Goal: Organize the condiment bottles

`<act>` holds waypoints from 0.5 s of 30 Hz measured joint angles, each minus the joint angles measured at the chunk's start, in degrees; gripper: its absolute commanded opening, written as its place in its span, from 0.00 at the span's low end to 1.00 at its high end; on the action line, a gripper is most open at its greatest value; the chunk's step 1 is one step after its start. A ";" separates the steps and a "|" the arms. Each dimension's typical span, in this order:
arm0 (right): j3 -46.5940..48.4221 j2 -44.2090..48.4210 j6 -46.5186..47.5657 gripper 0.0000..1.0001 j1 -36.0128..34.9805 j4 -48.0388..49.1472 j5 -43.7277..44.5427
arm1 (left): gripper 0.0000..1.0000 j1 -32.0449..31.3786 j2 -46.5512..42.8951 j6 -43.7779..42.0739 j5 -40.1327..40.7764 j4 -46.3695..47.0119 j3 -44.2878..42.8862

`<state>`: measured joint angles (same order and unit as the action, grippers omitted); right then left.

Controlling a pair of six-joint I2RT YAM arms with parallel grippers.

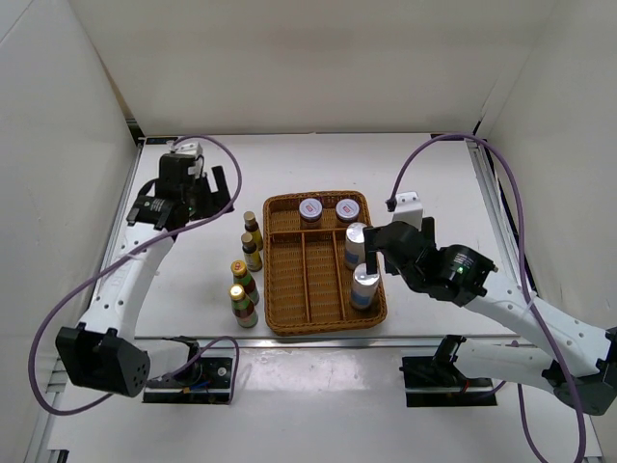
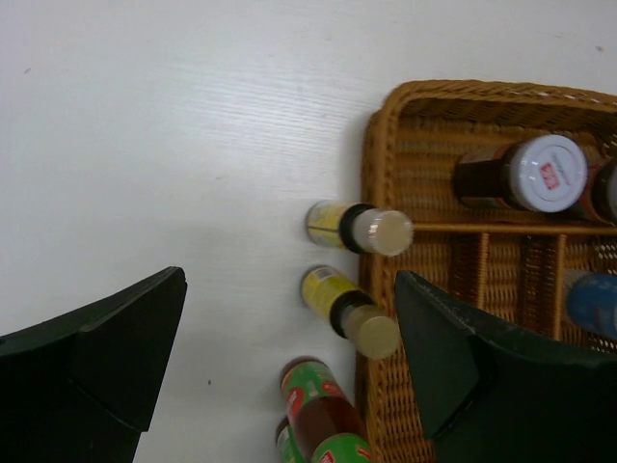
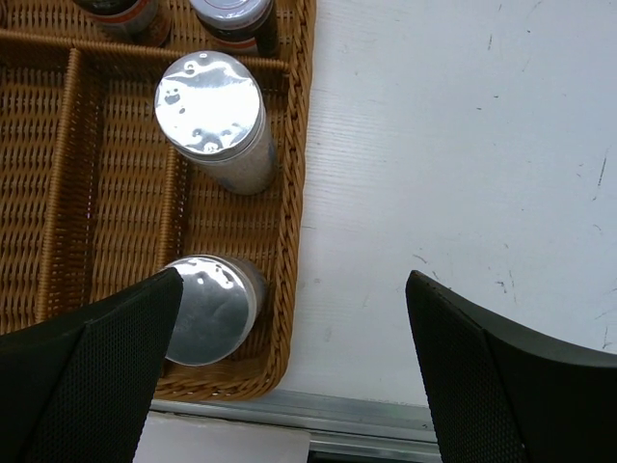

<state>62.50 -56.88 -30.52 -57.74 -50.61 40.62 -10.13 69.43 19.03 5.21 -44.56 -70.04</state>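
**Four gold-capped bottles wait outside the tray, on the left arm's side**

The four gold-capped bottles (image 1: 253,256) stand upright in a row on the table (image 1: 198,280), just beside the left wall of the wicker tray (image 1: 268,275). None of them is in a compartment. The left gripper (image 1: 220,193) hangs behind and to the left of the row, with its jaws wide apart and nothing between them. It is plainly the nearer arm, since the right one would have to reach across the tray.

In the left wrist view the bottles lie ahead of the jaws and closer to the right-hand finger (image 2: 472,376). Two yellow-labelled bottles (image 2: 333,224) are tight against the tray wall. A green-and-red-labelled bottle (image 2: 323,415) sits low between the fingers. Their long axes are vertical, so the next move probably needs the jaws to shift toward the tray and descend around one neck. The tray wall would leave the far finger little room.

The right gripper (image 1: 374,253) also has its jaws apart and is empty. It hovers at the tray's right compartment, where the two silver-capped bottles (image 3: 209,106) stand one behind the other. The two purple-lidded jars (image 1: 310,209) sit in the back compartment.

One jar lid bears a small red mark, too small to read. No label shows legible words.
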 measured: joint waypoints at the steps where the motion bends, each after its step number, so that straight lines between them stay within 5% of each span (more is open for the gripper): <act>1: 0.00 0.00 0.09 1.00 0.00 -0.07 0.15 | 1.00 -0.76 0.85 -0.63 -0.72 0.42 -0.79; 15: -0.52 1.22 0.55 1.00 0.48 -0.74 3.19 | 0.92 -11.06 11.69 -5.51 -3.98 4.81 -5.46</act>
<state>61.98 -55.66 -29.98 -57.25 -51.35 43.81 -21.19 81.12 13.52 1.23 -39.75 -75.50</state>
